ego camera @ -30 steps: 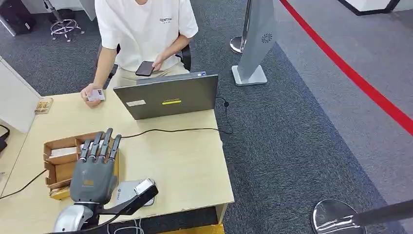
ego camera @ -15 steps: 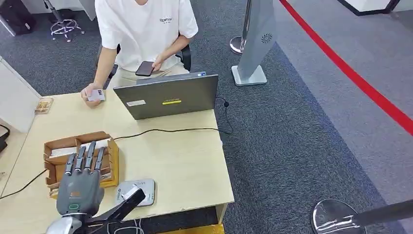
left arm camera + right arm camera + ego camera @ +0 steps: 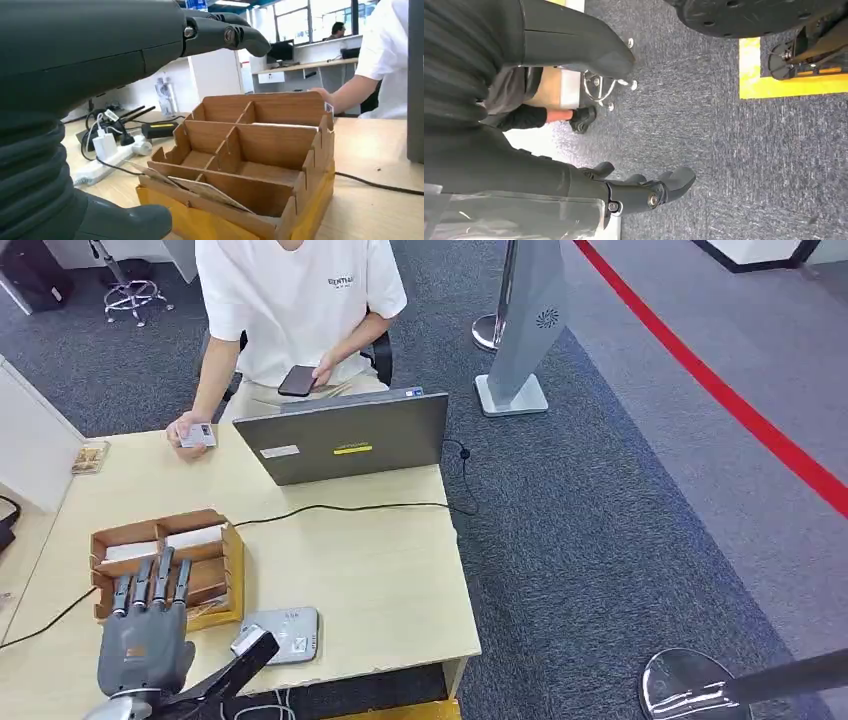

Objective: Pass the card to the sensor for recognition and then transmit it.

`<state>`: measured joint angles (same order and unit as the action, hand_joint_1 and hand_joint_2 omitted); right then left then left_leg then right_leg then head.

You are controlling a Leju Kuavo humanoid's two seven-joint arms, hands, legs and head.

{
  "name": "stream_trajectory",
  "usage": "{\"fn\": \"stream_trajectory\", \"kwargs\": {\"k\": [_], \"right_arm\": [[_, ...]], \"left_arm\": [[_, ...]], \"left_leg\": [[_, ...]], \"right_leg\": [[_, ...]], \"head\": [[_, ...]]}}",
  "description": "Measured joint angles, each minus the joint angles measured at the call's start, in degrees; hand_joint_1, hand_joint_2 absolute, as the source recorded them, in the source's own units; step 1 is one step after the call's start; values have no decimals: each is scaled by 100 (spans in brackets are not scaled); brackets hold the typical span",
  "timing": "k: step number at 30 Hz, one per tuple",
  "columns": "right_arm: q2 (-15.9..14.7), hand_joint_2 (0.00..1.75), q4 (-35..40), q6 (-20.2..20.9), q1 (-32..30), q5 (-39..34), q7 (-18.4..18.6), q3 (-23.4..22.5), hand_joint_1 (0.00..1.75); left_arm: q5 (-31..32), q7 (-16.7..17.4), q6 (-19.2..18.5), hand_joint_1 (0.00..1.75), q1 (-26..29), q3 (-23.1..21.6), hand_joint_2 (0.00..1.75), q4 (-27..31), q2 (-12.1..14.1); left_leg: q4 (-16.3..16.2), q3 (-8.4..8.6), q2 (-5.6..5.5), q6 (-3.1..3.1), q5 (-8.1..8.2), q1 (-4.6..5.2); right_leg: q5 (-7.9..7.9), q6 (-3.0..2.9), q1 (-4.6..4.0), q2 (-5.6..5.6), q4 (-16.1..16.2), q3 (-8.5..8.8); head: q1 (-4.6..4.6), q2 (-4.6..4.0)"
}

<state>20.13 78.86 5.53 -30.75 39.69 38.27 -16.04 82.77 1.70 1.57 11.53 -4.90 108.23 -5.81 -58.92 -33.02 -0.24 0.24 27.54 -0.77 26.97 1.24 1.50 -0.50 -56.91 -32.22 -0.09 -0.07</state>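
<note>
Cards point(image 3: 205, 191) lie flat in the wooden box point(image 3: 222, 565), in the near compartments on the robot's side, and pale cards show in both far compartments. Another card point(image 3: 199, 435) is in the seated person's hand point(image 3: 186, 430), well beyond the box at the far edge of the table point(image 3: 370, 560). The sensor point(image 3: 285, 632) sits just beside the box on its right, at the table's near edge.

A card of this kind is, by my judgement, thin, light and stiff, with a smooth face that slips easily; lying flat against the compartment floor it gives little to grasp. The best hold looks to be a pinch across one raised edge, thumb on one face and a finger on the other, where the card leans over the divider.

The left hand point(image 3: 145, 635) hovers near the box's near edge, fingers straight and spread, holding nothing. The right hand point(image 3: 644, 192) hangs over the carpet well away from the box, fingers open and nearly straight, holding nothing.

Compared with a second ago, the left hand has drawn back toward the robot: then its fingers reached over the box's compartments, and now their tips reach only to about its middle. The sensor, partly covered then by the black camera mount on the wrist, is still partly covered. The person's card and the laptop point(image 3: 345, 440) beyond the box are unchanged.
</note>
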Motion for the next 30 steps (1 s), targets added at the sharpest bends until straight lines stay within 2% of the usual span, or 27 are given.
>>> {"fn": "stream_trajectory", "kwargs": {"k": [14, 22, 30], "right_arm": [[0, 175, 61, 11, -45, -28, 28, 92, 0], [0, 175, 66, 120, -68, 85, -26, 199, 0], [0, 175, 50, 203, -63, 179, -101, 249, 0]], "left_arm": [[372, -2, 245, 0, -52, 269, 175, -380, -48], [625, -225, 883, 0, -406, 363, 175, -881, -109], [662, -275, 990, 0, -601, 363, 175, -1211, -253]], "left_leg": [[0, 1, 0, 0, 0, -1], [0, 3, -2, 0, -1, -1], [0, 3, -1, 0, 0, 0]], "right_leg": [[0, 0, 0, 0, 0, -1], [0, 0, 0, 2, 0, 1], [0, 0, 0, 1, 0, 0]], "head": [[0, 0], [0, 0], [-2, 0]]}}
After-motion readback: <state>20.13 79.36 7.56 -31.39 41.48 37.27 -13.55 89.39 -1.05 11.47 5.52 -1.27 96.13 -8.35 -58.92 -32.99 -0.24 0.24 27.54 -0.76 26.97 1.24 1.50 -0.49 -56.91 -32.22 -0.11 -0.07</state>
